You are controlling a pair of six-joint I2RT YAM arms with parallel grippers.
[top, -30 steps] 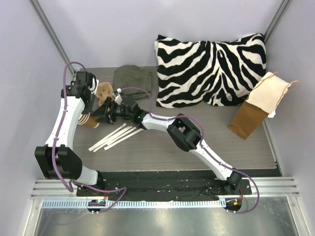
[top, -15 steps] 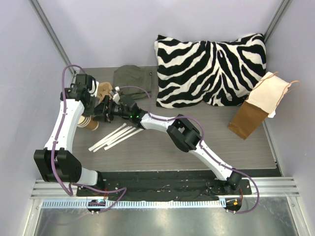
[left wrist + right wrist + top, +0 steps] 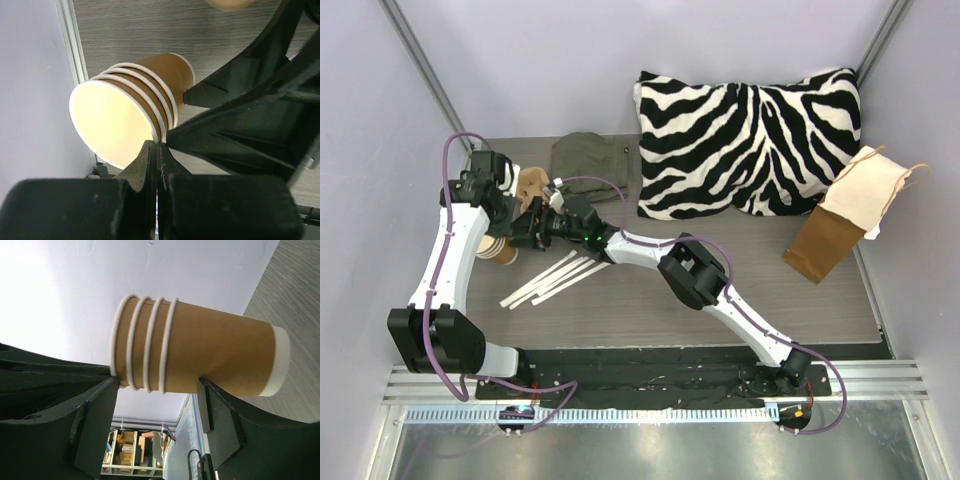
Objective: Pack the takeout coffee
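Note:
A stack of several nested tan-brown coffee cups with pale rims is held on its side above the table's left edge. It also shows in the left wrist view and the right wrist view. My left gripper is shut, pinching the rim of the innermost cup. My right gripper is open, with its fingertips against the side of the stack, one by the rims and one at mid-body. The tan pulp cup carrier sits just behind both grippers.
Several white strips lie in front of the grippers. An olive cloth and a zebra-striped pillow are at the back. A brown paper bag with a cream cloth bag stands at the right. The side wall rail runs close beside the cups.
The right gripper has closed slightly around the cup stack. The stack has barely moved.

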